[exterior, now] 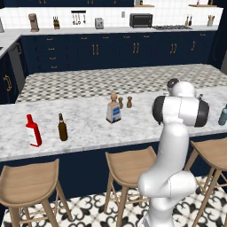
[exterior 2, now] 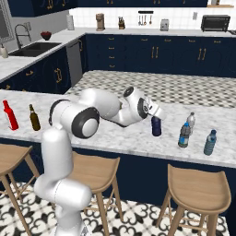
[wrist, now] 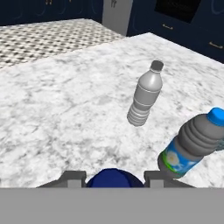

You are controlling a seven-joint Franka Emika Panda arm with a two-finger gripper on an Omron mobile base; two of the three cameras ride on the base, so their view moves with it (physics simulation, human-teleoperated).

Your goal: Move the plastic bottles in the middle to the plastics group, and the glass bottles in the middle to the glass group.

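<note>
As seen from the left base: square, cork-stoppered glass bottle (exterior: 113,111) upright mid-bench (exterior: 88,133), well apart from red bottle (exterior: 33,131) and slim brown beer bottle (exterior: 62,127), not yet sorted. From the right base: hand (exterior 2: 156,119) clamped on the neck of the opaque dark blue bottle (exterior 2: 156,128), upright near teal-tinted bottle (exterior 2: 210,142), likely for set-down among the plastics. From the hand view: ribbed grey-capped bottle (wrist: 144,96) and blue-labelled bottle (wrist: 192,144) ahead on marbled stone.

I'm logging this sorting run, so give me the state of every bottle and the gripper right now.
gripper: at the dark blue bottle's top, grip unclear
dark blue bottle: upright on counter
blue-label bottle: upright, capped
grey-cap bottle: upright, capped
teal bottle: upright
cork-stoppered bottle: upright, corked
red bottle: upright
brown beer bottle: upright
</note>
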